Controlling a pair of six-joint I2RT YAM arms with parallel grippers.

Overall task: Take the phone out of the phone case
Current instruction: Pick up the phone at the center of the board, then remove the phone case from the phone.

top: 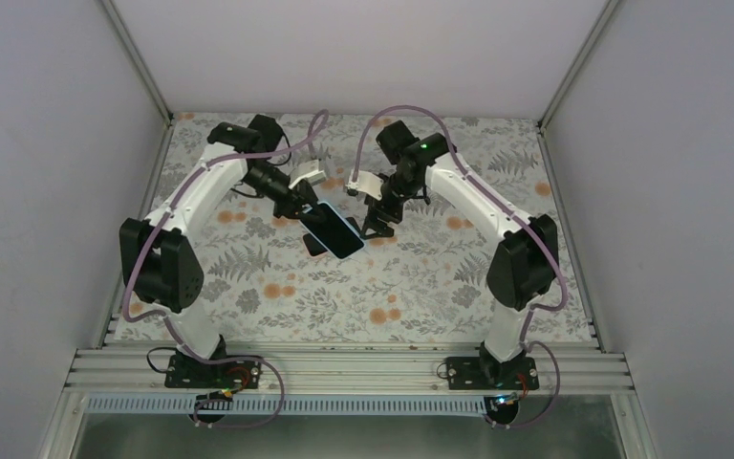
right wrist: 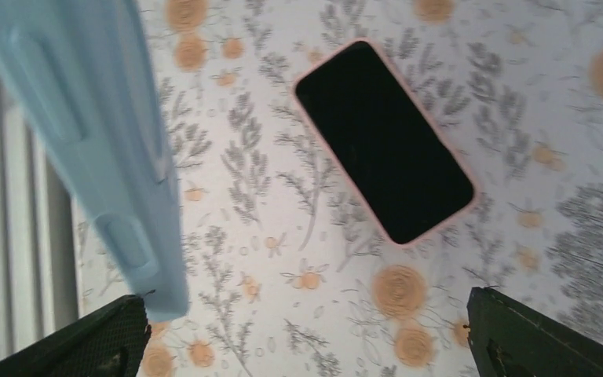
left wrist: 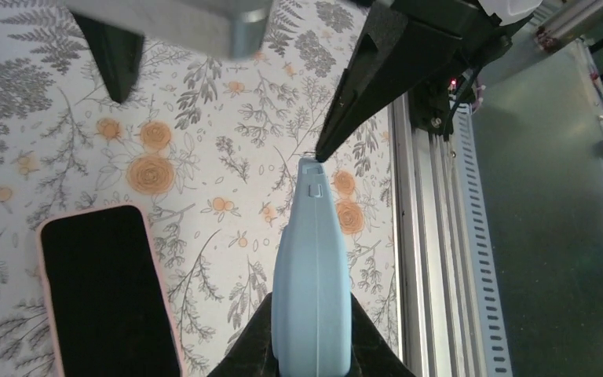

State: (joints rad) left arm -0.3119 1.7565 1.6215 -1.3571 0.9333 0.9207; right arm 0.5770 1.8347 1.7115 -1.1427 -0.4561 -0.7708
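Entry: blue phone case (left wrist: 312,267), phone (top: 334,231) inside, which I hold above the middle of the desk (top: 420,287) with the left end effector (top: 306,214) clenched on its far end, right end effector (top: 379,228) released just right; risk: a prying push twists it loose onto the pink-cased phone (right wrist: 383,141).

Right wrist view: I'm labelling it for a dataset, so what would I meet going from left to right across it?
Blue case → pink phone → gripper finger
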